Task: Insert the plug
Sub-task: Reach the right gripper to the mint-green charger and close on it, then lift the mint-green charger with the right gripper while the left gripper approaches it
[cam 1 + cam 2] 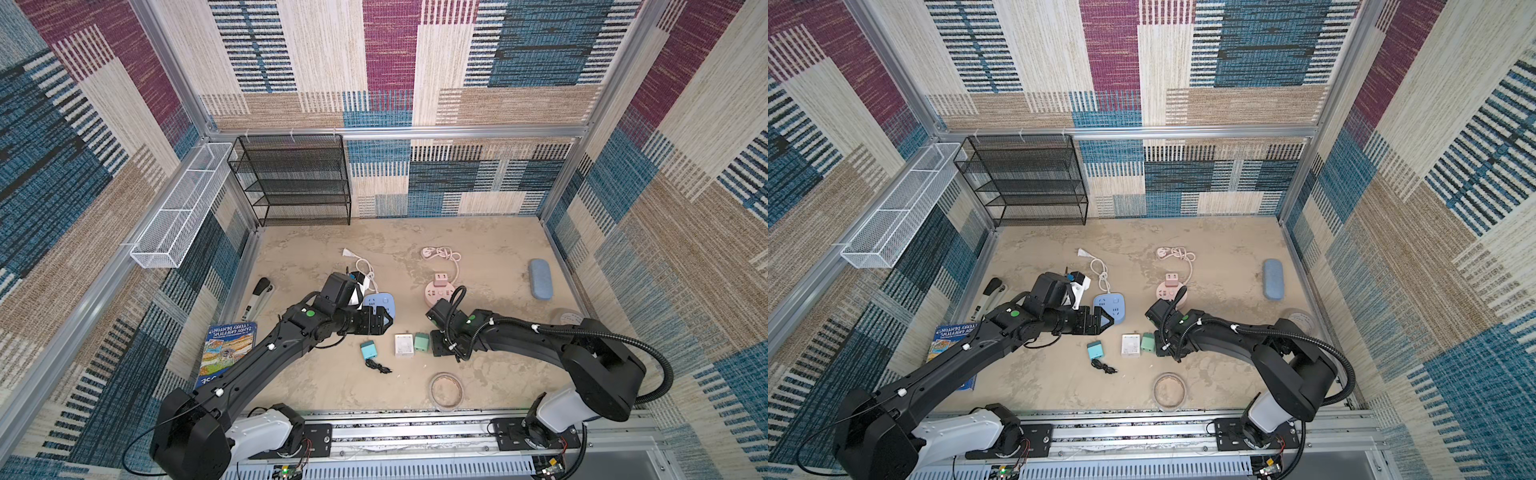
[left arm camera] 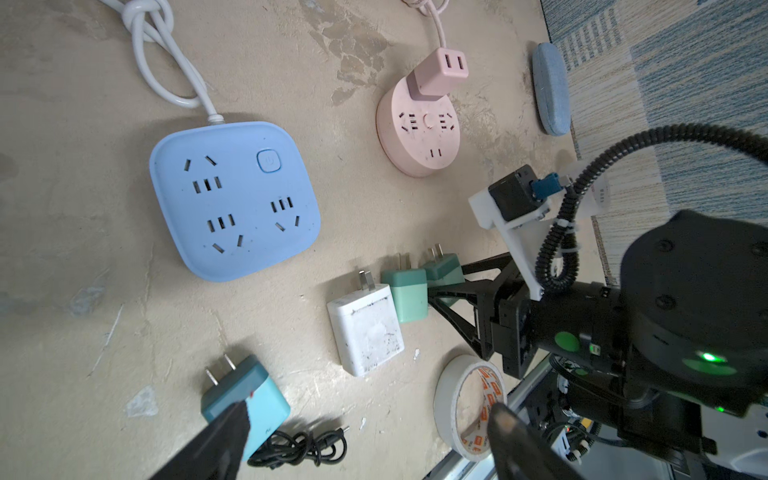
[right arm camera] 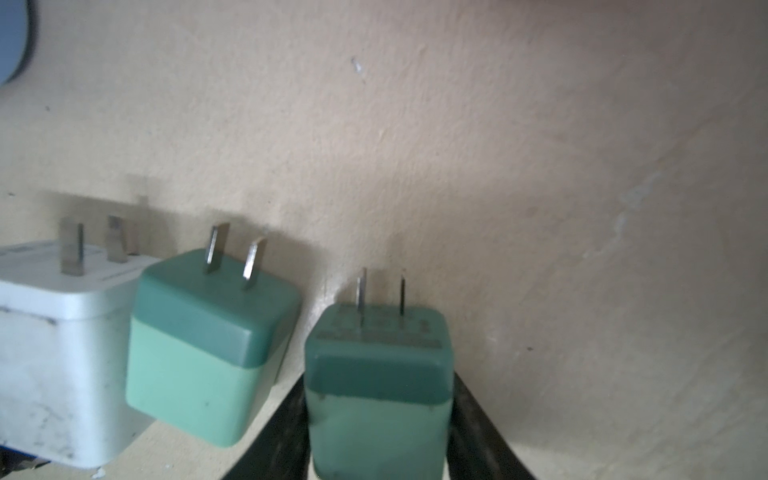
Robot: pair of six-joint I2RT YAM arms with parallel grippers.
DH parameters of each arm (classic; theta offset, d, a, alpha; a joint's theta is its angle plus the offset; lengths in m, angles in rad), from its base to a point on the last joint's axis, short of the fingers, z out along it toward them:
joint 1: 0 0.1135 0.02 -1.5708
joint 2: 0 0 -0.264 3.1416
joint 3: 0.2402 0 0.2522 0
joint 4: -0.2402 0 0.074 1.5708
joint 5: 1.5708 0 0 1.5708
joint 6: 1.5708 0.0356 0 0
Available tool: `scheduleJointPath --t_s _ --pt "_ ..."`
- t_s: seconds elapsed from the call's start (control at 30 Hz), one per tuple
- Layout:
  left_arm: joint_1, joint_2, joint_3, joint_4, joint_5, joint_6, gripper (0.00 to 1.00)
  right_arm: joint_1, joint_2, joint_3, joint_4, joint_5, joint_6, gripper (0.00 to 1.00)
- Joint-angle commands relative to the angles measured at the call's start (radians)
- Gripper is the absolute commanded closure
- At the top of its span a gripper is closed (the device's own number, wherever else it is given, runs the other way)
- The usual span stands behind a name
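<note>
A two-tone green plug (image 3: pixel 378 374) sits between the fingers of my right gripper (image 3: pixel 378 415), which is closing on its pale lower body, prongs pointing away. The left wrist view shows the same green plug (image 2: pixel 444 268) still resting on the table. Beside it lie a second green plug (image 1: pixel 420 343), a white charger (image 1: pixel 403 345) and a teal plug (image 1: pixel 368 349). The blue power strip (image 1: pixel 380 302) lies further back, with my left gripper (image 1: pixel 384 322) open next to it and holding nothing. A round pink power strip (image 1: pixel 440 293) carries a pink adapter (image 2: pixel 440 72).
A black cable (image 1: pixel 376 366) lies by the teal plug, a tape roll (image 1: pixel 432 397) near the front edge. A blue case (image 1: pixel 540 279) sits at the right, a book (image 1: pixel 226 353) and stapler (image 1: pixel 259 297) at the left. A black mesh shelf (image 1: pixel 291 178) stands at the back.
</note>
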Motion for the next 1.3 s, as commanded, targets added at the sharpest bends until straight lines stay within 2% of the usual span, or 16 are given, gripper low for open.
scheduleJointPath --t_s 0.0,0.07,0.13,0.2,0.33,0.57,1.1,1.2,1.27 --pt "-0.001 0.001 -0.005 0.019 0.000 -0.013 0.06 0.001 0.006 -0.001 0.017 0.016 -0.025 0.57" --pt "-0.001 0.001 -0.008 0.019 0.001 -0.014 0.07 0.001 0.003 0.006 0.009 0.027 -0.045 0.68" --pt "-0.001 0.002 -0.007 0.020 0.003 -0.014 0.07 0.000 0.000 0.017 -0.007 0.048 -0.068 0.88" --pt "-0.001 0.006 -0.006 0.019 0.008 -0.019 0.08 0.000 -0.006 0.046 -0.045 0.075 -0.102 1.00" --pt "-0.003 0.020 0.010 0.021 0.040 -0.040 0.09 0.001 -0.088 0.078 -0.071 0.045 -0.218 1.00" --pt "-0.021 0.082 0.037 0.083 0.111 -0.104 0.15 0.017 -0.265 0.078 0.004 -0.128 -0.395 1.00" --pt "-0.052 0.145 0.006 0.278 0.253 -0.216 0.24 0.096 -0.246 0.143 0.005 -0.123 -0.429 1.00" --pt "-0.055 0.148 0.004 0.286 0.281 -0.219 0.27 0.096 -0.244 0.151 0.010 -0.116 -0.432 1.00" --pt "-0.056 0.151 -0.002 0.298 0.297 -0.225 0.33 0.096 -0.244 0.160 0.010 -0.108 -0.434 1.00"
